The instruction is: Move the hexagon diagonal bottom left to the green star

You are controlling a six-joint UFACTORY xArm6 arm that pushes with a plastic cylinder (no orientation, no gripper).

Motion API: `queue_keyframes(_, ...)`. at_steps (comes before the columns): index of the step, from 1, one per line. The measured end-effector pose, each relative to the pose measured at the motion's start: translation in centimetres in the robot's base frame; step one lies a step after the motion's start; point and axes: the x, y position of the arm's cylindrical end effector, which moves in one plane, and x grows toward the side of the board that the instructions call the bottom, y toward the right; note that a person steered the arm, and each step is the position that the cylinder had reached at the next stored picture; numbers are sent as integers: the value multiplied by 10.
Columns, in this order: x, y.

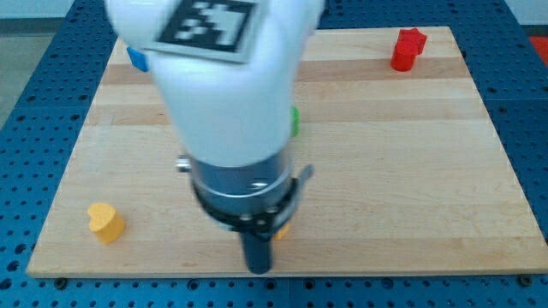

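My arm fills the middle of the view and its dark rod ends at my tip [258,269] near the board's bottom edge. A small sliver of a yellow-orange block [282,229] shows just right of the rod; its shape is hidden by the arm. A sliver of a green block [295,121] shows at the arm's right edge, above the tip; its shape is mostly hidden.
A red block [408,48] sits at the board's top right. A yellow heart-like block [105,222] sits at the bottom left. A blue block [136,58] peeks out at the top left, partly behind the arm. The wooden board [411,171] lies on a blue perforated table.
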Motion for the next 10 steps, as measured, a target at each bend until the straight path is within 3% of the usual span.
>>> queue_keyframes(2, -19, 52)
queue_keyframes(10, -65, 4)
